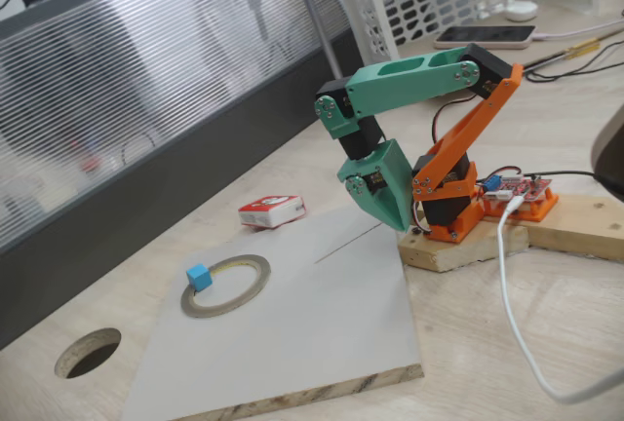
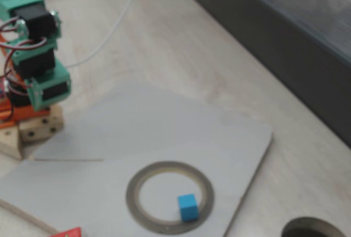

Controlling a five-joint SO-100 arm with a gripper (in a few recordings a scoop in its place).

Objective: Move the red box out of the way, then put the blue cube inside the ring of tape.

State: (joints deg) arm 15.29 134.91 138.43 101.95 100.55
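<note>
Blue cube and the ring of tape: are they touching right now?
Cannot tell. In both fixed views the blue cube sits inside the ring of tape, hard against its inner rim, with no gap or contact plainly visible.

no legible text, red box (image 1: 272, 210) print too small to read

The blue cube (image 1: 199, 277) sits on the left edge of the ring of tape (image 1: 226, 286), the red box (image 1: 272, 210) lies beyond the ring, and the folded arm's gripper (image 1: 383, 199) hangs further right.
</note>
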